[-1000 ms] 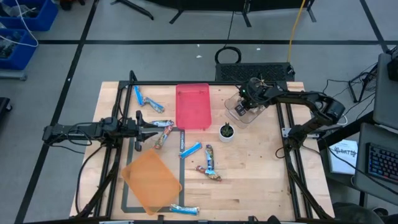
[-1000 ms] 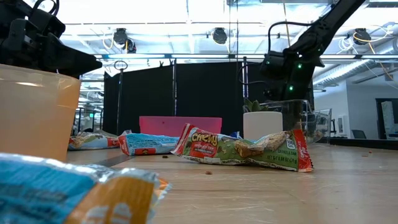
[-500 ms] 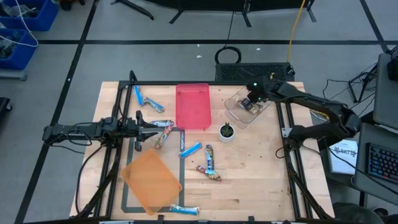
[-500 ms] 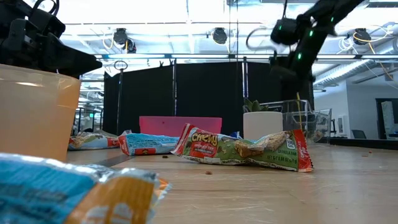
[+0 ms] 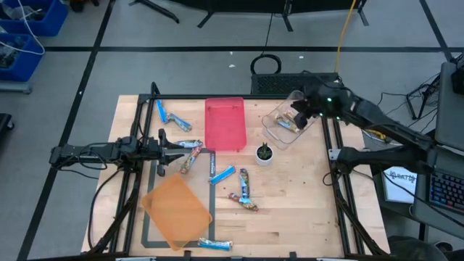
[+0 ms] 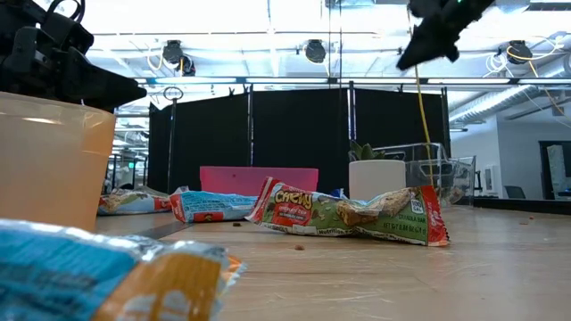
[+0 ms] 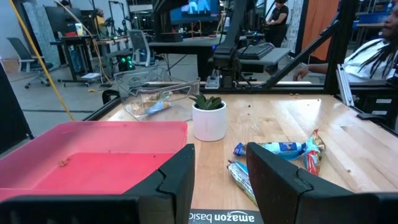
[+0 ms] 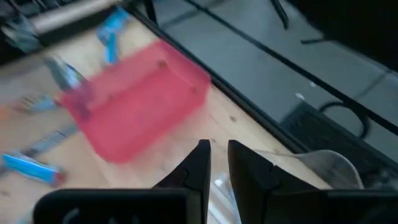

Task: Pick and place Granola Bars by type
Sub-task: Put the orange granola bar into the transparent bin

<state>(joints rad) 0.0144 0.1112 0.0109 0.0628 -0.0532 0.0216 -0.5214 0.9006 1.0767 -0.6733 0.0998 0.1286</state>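
Note:
Several granola bars in blue and multicolour wrappers lie flat on the wooden table, among them ones at the far left (image 5: 160, 110), beside my left gripper (image 5: 192, 158) and at mid table (image 5: 244, 184). At least two bars lie inside the clear container (image 5: 275, 132). My right gripper (image 5: 297, 113) hangs high above that container, empty, its fingers a narrow gap apart (image 8: 217, 152). My left gripper (image 5: 181, 151) waits at the table's left, open and empty (image 7: 221, 162).
A red tray (image 5: 225, 125) stands at the far middle and an orange tray (image 5: 176, 209) at the near left. A small potted plant in a white cup (image 5: 264, 153) stands near the clear container. One blue bar (image 5: 215, 244) lies at the near edge.
My right gripper has risen from inside the clear container to well above it, shifting a little toward the table's far right. The bars stay lying in the container.

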